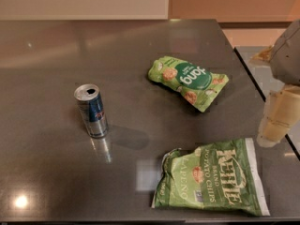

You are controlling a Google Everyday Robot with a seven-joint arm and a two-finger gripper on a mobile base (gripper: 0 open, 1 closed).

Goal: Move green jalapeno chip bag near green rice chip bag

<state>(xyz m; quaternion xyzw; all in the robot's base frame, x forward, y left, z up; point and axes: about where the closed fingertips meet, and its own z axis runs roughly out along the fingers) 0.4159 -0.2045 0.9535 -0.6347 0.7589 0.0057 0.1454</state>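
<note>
The green jalapeno chip bag (pixel 213 178) lies flat at the front right of the dark table, with white "Kettle" lettering and a white strip on its right edge. The green rice chip bag (pixel 189 81) is a smaller, puffy bright-green pouch with a dark round logo, lying further back, right of the middle. My gripper (pixel 276 121) hangs at the right edge of the view, above the table's right side, to the right of and a little above the jalapeno bag. It touches neither bag and holds nothing.
A blue and silver drink can (pixel 91 110) stands upright left of the middle, its top opened. The dark table (pixel 56 69) ends at its right edge close to my gripper. A second surface (pixel 255 62) begins beyond a narrow gap there.
</note>
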